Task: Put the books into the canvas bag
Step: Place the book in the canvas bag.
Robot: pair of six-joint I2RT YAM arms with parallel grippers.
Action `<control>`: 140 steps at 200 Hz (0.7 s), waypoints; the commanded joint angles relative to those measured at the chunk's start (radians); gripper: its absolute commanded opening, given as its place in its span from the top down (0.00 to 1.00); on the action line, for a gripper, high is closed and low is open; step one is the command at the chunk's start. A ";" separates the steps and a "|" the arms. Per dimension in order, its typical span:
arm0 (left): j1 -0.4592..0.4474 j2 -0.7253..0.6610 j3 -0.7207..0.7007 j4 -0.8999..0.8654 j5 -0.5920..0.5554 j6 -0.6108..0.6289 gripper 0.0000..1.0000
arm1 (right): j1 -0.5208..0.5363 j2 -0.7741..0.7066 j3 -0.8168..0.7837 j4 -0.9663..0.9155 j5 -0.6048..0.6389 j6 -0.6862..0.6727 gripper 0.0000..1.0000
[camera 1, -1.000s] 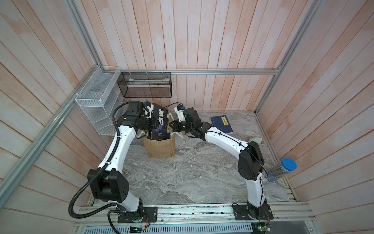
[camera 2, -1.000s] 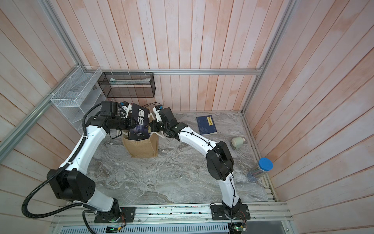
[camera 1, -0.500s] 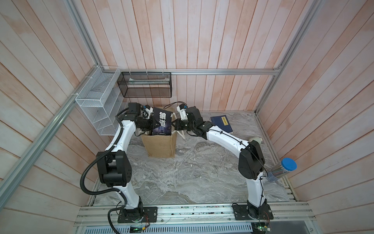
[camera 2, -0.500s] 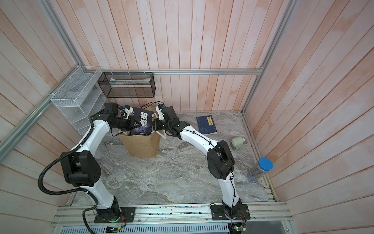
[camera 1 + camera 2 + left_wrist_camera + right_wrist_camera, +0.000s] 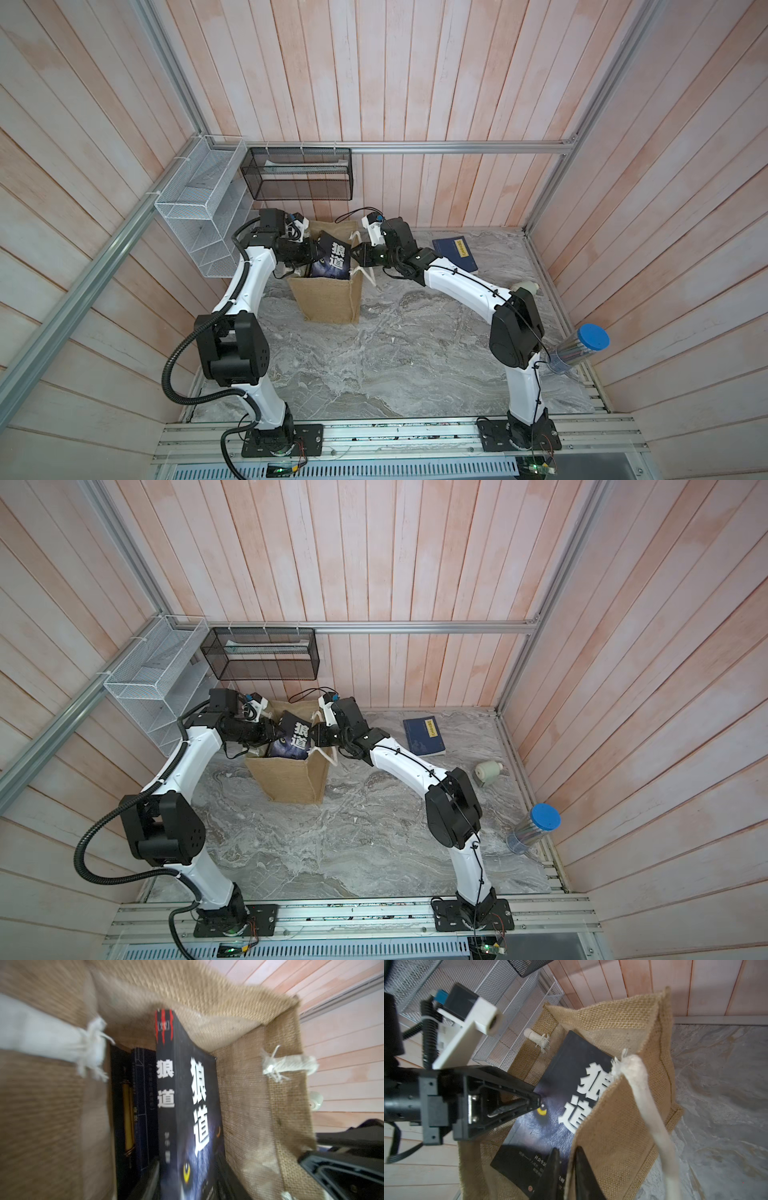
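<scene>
black book (image 5: 332,259) leans below canvas bag (image 5: 328,299) rim, held in by the bag's walls; left gripper (image 5: 313,257): cannot tell, right gripper (image 5: 566,1150) parted astride its wall.

You are inspecting a canvas bag (image 5: 612,1136) showing coarse, rough woven cloth, its rope handle (image 5: 643,1093) fraying into white fibres. The black book (image 5: 571,1064) is presenting a smooth, faintly glossy paper cover. The table (image 5: 395,365) is reading as smooth marbled stone, the wall (image 5: 415,83) as matt wooden planks.
</scene>
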 commanded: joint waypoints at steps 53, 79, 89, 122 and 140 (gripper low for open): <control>-0.037 -0.277 -0.008 0.158 -0.125 -0.066 0.54 | -0.075 -0.121 -0.049 -0.038 0.044 -0.110 0.65; -0.124 -0.303 -0.055 0.224 -0.155 -0.104 0.54 | -0.157 -0.178 -0.149 -0.039 0.044 -0.115 0.60; -0.169 -0.300 -0.072 0.253 -0.166 -0.124 0.54 | -0.199 -0.202 -0.200 -0.035 0.044 -0.118 0.58; -0.323 -0.241 -0.102 0.338 -0.210 -0.180 0.54 | -0.372 -0.265 -0.344 -0.019 0.047 -0.128 0.54; -0.399 -0.179 -0.094 0.383 -0.227 -0.206 0.54 | -0.466 -0.280 -0.401 -0.007 0.044 -0.134 0.53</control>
